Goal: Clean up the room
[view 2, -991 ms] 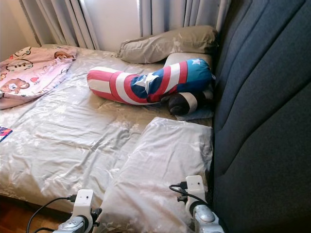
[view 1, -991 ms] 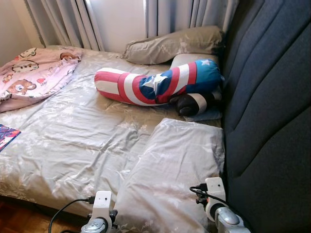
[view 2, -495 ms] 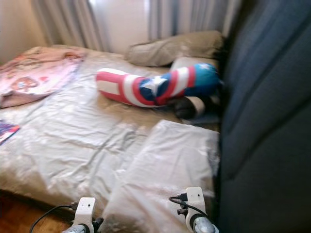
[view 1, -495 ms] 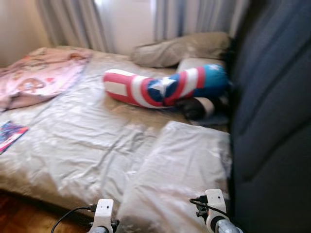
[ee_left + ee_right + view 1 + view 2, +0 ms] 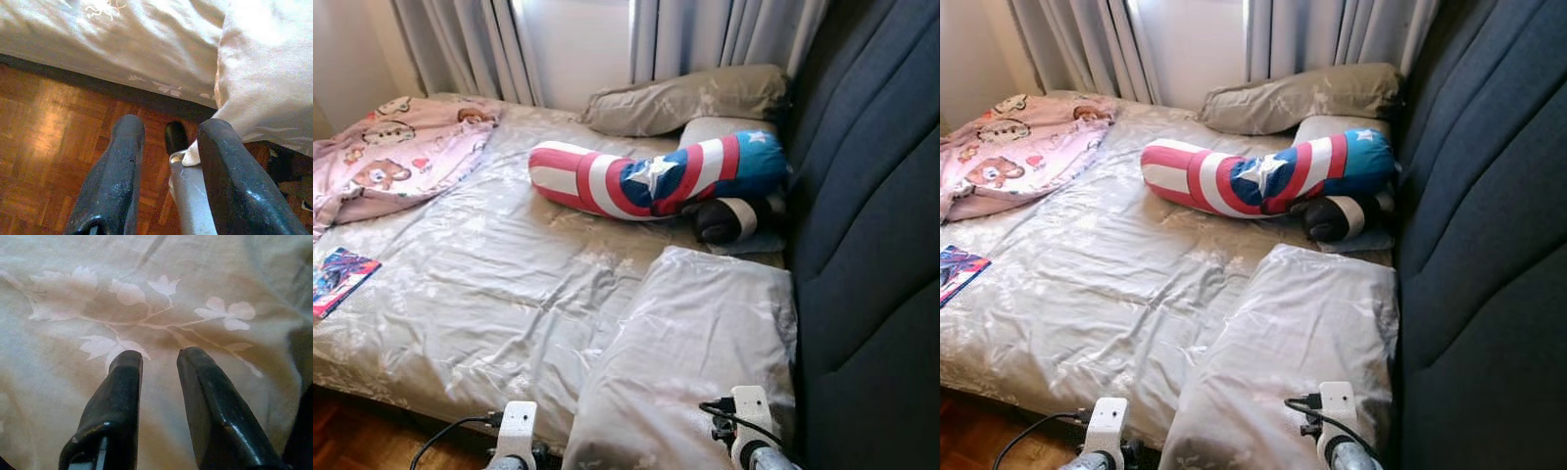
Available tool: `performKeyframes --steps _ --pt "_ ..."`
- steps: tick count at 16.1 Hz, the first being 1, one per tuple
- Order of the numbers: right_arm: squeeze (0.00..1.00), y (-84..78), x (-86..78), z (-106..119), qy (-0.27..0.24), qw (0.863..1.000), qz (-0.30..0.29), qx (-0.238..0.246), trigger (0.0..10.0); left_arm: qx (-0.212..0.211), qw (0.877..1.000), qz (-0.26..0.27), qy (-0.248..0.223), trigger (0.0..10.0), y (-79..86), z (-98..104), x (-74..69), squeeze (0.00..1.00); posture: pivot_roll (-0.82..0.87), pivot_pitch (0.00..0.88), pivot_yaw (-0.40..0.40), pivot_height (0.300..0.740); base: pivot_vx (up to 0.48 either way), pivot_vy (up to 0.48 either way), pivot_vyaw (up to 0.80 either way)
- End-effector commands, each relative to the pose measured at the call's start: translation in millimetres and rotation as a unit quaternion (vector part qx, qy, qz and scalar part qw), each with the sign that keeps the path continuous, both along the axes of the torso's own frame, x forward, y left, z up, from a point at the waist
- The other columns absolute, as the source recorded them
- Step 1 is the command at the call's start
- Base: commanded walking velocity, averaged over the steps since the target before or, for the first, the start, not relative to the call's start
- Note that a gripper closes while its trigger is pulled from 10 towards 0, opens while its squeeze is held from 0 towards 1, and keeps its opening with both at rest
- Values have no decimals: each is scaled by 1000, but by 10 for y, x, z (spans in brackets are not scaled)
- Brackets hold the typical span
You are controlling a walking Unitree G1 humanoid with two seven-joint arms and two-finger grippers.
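A grey bed (image 5: 480,294) lies before me. A grey pillow (image 5: 695,352) rests at its near right corner, against the dark blue headboard (image 5: 871,245). Farther back lie a red, white and blue star-patterned bolster (image 5: 656,176), a dark round plush (image 5: 724,220) and a beige pillow (image 5: 685,98). A pink cartoon blanket (image 5: 391,152) is bunched at the far left, and a colourful book (image 5: 340,279) lies at the left edge. My left gripper (image 5: 168,142) is open over the wooden floor (image 5: 44,137) beside the bed. My right gripper (image 5: 159,357) is open just above the pillow's flowered cloth (image 5: 146,308).
Grey curtains (image 5: 470,44) hang behind the bed around a bright window. The wooden floor (image 5: 352,446) runs along the bed's near edge. Both wrists (image 5: 517,431) (image 5: 749,416) sit low at the frame's bottom edge.
The view has shifted left and a little down, bringing more of the book into sight at the left. The things on the bed have not moved.
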State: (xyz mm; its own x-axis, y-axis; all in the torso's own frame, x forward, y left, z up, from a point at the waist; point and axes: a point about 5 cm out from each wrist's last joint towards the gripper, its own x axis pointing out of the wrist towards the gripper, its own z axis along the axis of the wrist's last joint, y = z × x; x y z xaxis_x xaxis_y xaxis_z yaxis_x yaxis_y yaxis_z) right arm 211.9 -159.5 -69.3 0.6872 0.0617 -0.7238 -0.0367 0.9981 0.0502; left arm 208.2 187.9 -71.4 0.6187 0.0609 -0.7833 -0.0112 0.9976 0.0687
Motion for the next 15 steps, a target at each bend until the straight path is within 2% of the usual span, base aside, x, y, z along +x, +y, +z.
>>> performKeyframes --steps 1,10,15 --pt "0 -24 -14 -10 7 1000 -5 -1 10000 2 1000 -5 13 10000 -18 -27 -39 0 -20 0 -40 740 0 334 0" --pt "0 6 -14 -11 5 1000 -8 4 10000 4 1000 -8 12 10000 4 -25 -41 0 -22 0 -22 740 0 480 0" --pt "0 11 23 9 0 1000 -20 11 10000 2 1000 -13 7 10000 20 -20 -42 0 -18 0 -19 740 0 0 0"
